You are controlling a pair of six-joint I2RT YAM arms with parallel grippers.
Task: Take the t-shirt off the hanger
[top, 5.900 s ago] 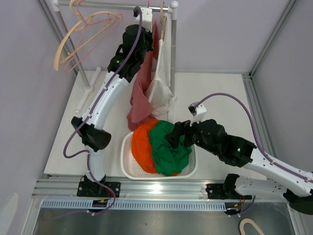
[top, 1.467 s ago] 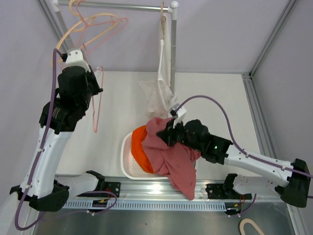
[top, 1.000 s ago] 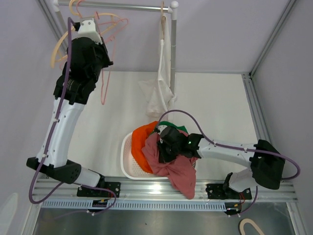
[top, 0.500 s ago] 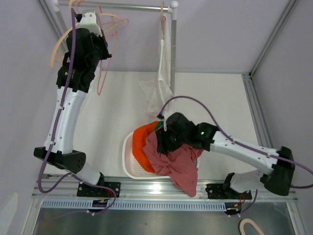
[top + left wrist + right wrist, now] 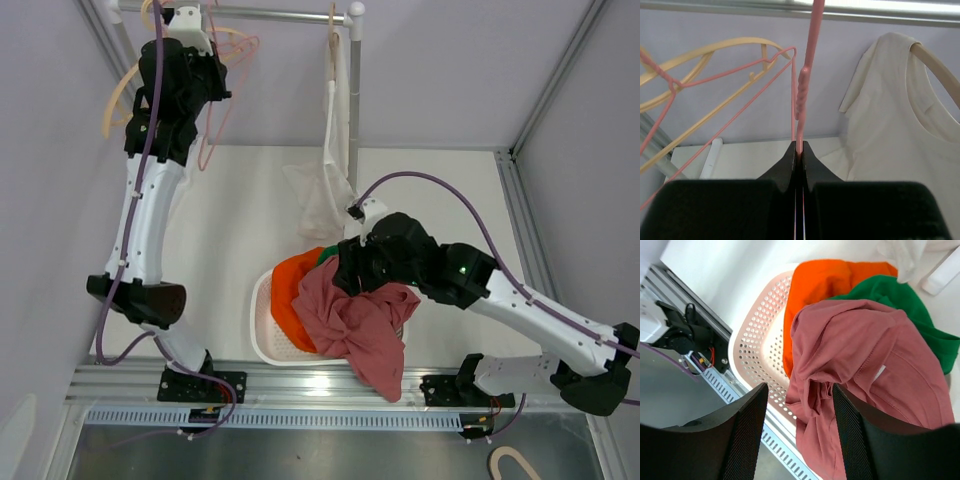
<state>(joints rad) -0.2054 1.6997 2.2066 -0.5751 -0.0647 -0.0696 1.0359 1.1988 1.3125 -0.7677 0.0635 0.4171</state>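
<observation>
The rose t-shirt is off its hanger and lies crumpled over the white basket, its hem hanging past the front rim. In the right wrist view the shirt lies just below my right gripper, which is open and empty; in the top view that gripper hovers above the basket's back edge. My left gripper is shut on the bare pink hanger, holding it up at the rail. In the top view the left gripper is at the far left, high up.
An orange shirt and a green shirt lie in the basket under the rose one. A cream t-shirt hangs on a wooden hanger at the rail's right end. Several bare hangers hang at the left.
My right gripper let go of the rose t-shirt over the basket and rose up and back. My left arm carried the pink hanger up to the rail.
</observation>
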